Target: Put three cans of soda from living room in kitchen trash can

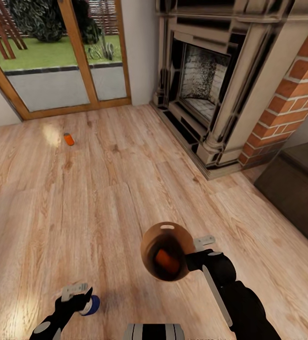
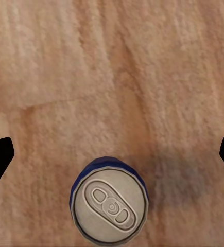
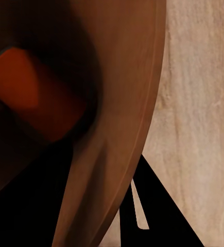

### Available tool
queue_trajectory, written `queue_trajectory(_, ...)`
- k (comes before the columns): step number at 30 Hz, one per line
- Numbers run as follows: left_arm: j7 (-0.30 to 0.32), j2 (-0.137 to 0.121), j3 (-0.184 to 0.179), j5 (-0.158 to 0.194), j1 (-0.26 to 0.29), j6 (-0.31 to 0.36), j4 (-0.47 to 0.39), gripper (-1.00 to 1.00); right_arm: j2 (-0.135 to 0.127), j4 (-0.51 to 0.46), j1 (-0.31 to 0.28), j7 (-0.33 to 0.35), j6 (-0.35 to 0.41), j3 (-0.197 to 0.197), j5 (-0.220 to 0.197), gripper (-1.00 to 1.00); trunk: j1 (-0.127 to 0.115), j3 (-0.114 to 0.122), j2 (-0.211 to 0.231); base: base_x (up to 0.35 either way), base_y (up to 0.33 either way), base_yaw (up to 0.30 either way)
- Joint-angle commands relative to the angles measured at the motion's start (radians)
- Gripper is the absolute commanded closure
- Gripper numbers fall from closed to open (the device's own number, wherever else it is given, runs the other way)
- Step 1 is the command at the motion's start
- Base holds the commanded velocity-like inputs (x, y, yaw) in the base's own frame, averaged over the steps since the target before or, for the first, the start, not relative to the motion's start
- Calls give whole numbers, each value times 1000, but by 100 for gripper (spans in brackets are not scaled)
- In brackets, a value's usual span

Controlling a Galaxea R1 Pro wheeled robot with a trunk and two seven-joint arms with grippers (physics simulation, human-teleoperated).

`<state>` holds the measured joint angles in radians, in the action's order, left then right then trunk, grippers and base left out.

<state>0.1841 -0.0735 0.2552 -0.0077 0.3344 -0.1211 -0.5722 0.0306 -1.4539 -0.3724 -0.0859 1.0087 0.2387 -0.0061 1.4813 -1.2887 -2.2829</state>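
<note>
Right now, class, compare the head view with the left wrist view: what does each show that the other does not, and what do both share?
Head view alone: an orange can lying on the floor near the glass doors, the fireplace, and the right gripper holding the bin with another orange can inside. Left wrist view alone: the blue can's silver top with its pull tab. Both share the blue can and the wood floor.

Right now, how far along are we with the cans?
One orange can already lies inside the bin, held by the right gripper. The left gripper is open around the upright blue can, not yet gripped. A second orange can waits on the floor near the glass doors.
</note>
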Motion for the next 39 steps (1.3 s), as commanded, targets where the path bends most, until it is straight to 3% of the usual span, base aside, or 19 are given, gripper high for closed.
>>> queue_trajectory(1, 0, 0, 0, 0, 0, 0, 0, -100, 0, 0, 0, 0, -1, 1, -13, 100, 0, -2, 0, 0, 0, 0)
queue_trajectory(39, 0, 0, 0, 0, 0, 0, 0, -100, 0, -1, -1, 0, -1, 0, -12, 100, 0, -59, 0, 0, 0, 0)
